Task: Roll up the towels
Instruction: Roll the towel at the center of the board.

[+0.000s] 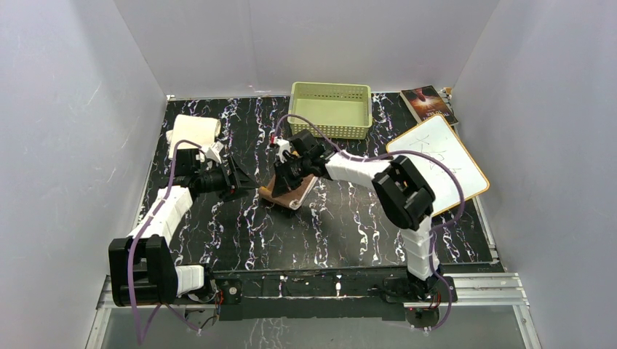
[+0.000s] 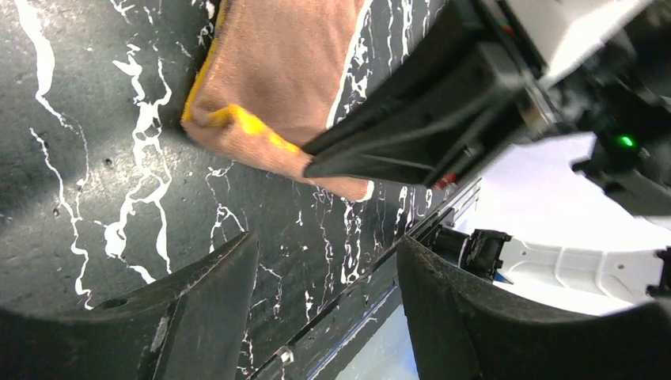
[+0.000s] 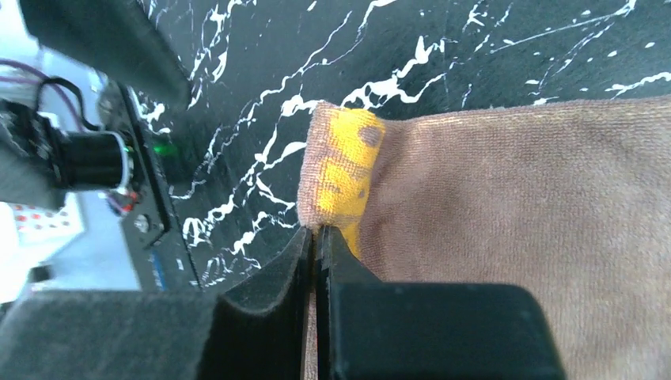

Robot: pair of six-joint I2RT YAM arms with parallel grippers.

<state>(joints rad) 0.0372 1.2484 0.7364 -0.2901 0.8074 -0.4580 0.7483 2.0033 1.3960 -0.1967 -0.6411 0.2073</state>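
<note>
The mustard-yellow and brown towel (image 1: 289, 190) lies mid-table, brown side up, one corner folded over to show yellow (image 3: 344, 170). My right gripper (image 3: 319, 233) is shut on that towel's edge just beside the yellow fold, a thin strip of cloth pinched between its fingers; in the left wrist view its black fingers (image 2: 411, 119) lie across the brown towel (image 2: 277, 71). My left gripper (image 2: 328, 245) hovers open just left of the towel, nothing between its fingers, only the marbled tabletop. The cream-white towel (image 1: 195, 131) sits rolled at the back left corner.
A pale green basket (image 1: 331, 109) stands at the back centre. A book (image 1: 429, 104) lies at the back right, and the white board with orange rim (image 1: 440, 163) lies tilted beside it. White walls enclose the black marbled table (image 1: 335, 233).
</note>
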